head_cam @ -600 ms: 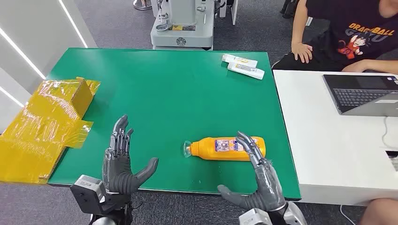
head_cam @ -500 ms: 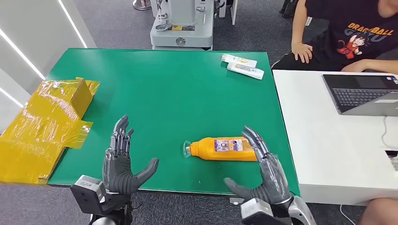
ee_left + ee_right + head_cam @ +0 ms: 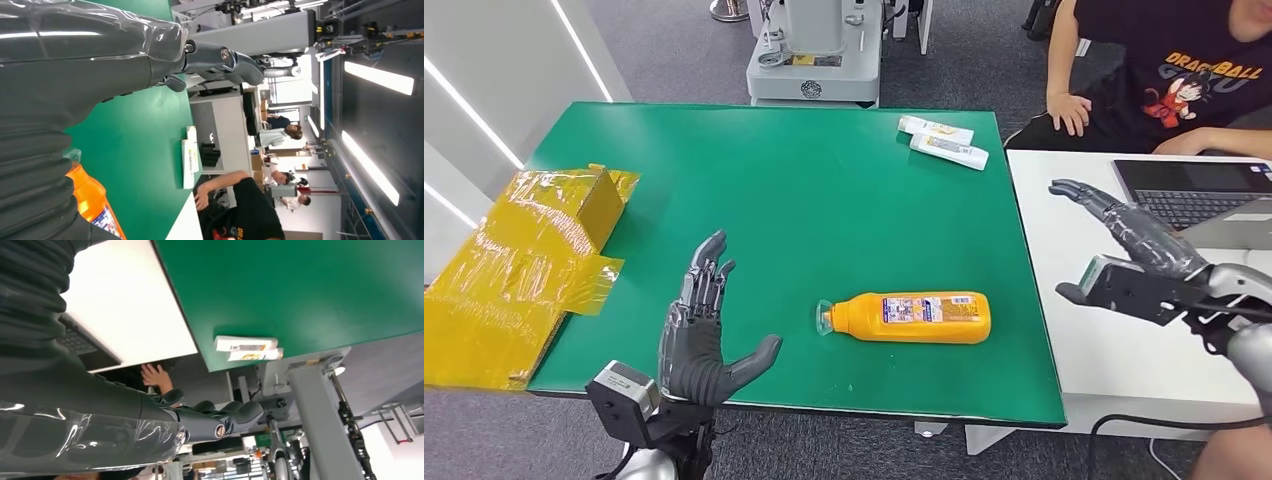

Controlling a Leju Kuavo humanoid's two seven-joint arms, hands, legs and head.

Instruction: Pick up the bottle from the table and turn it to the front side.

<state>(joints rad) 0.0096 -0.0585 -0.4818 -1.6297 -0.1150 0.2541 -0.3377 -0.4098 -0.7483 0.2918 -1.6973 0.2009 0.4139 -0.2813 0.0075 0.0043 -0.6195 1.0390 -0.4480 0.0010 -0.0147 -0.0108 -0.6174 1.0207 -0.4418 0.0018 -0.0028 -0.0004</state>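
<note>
The orange bottle (image 3: 911, 318) lies on its side near the green table (image 3: 774, 200)'s front edge, between my spread, empty left hand (image 3: 706, 340) and my right hand (image 3: 1124, 232), fingers extended, over the white desk (image 3: 1104, 340). A glancing touch could roll it off the edge.

Bottle (image 3: 95, 210) cut by frame edge
</note>
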